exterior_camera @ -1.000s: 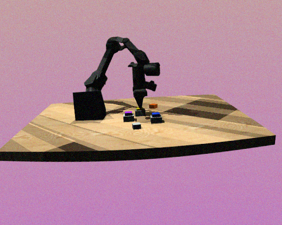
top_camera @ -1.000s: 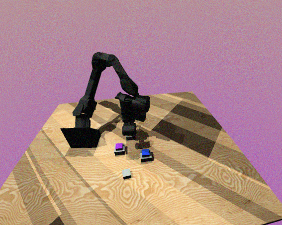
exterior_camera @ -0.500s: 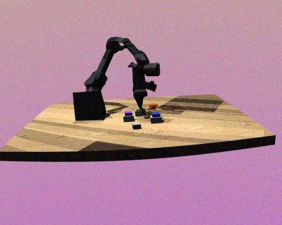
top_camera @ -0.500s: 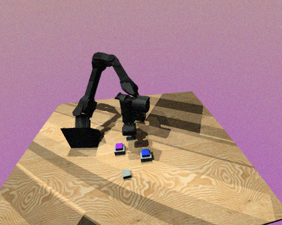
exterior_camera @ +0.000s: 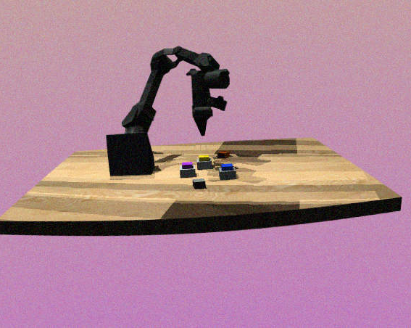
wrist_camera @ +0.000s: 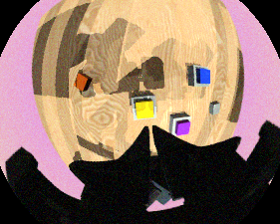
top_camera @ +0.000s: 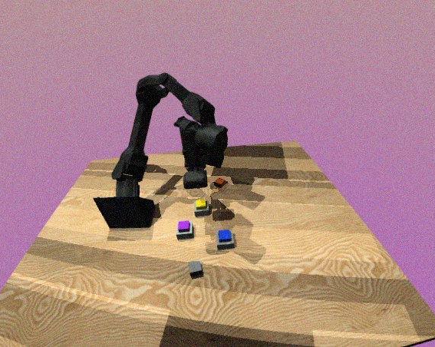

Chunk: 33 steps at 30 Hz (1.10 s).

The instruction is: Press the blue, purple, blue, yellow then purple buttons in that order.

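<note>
My gripper [exterior_camera: 203,135] [wrist_camera: 148,128] is shut and empty. Its tips hang in the air well above the yellow button [top_camera: 201,204] [exterior_camera: 204,158] [wrist_camera: 144,110], touching nothing. The yellow cap stands raised in its grey housing. The purple button [top_camera: 183,226] [exterior_camera: 187,165] [wrist_camera: 182,127] stands raised, nearer the arm's base. The blue button [top_camera: 224,235] [exterior_camera: 227,167] [wrist_camera: 203,76] also stands raised, to the right of the purple one in the top and exterior views.
An orange-red block [top_camera: 219,182] [exterior_camera: 223,154] [wrist_camera: 82,82] lies behind the yellow button. A small grey block [top_camera: 196,269] [exterior_camera: 198,183] [wrist_camera: 214,108] lies in front of the purple and blue buttons. All stand on the wooden table [top_camera: 293,249] [exterior_camera: 132,196].
</note>
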Each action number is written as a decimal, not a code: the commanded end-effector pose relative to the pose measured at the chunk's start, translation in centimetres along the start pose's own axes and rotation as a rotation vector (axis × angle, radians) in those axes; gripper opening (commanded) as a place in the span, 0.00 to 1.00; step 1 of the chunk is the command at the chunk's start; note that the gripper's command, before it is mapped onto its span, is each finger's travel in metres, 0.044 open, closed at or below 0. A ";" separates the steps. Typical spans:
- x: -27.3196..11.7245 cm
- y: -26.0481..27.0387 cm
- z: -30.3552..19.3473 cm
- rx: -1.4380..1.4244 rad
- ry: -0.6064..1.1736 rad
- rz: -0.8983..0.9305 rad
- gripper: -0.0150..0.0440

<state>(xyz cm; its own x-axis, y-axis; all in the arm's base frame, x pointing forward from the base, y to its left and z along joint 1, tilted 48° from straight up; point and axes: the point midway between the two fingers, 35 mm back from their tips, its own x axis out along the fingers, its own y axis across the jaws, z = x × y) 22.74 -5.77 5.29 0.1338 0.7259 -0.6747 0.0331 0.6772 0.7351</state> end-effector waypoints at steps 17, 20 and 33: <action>2.0 -8.9 -5.4 -0.005 0.000 -0.009 0.29; 4.3 -8.8 -5.5 -0.005 0.000 -0.007 0.29; 5.8 -8.9 -5.5 -0.005 -0.001 -0.007 0.29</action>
<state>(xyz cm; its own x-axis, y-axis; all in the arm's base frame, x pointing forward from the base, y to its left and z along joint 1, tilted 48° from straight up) 17.90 -7.50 -5.19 0.1383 0.7139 -0.6865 0.0236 0.6906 0.7229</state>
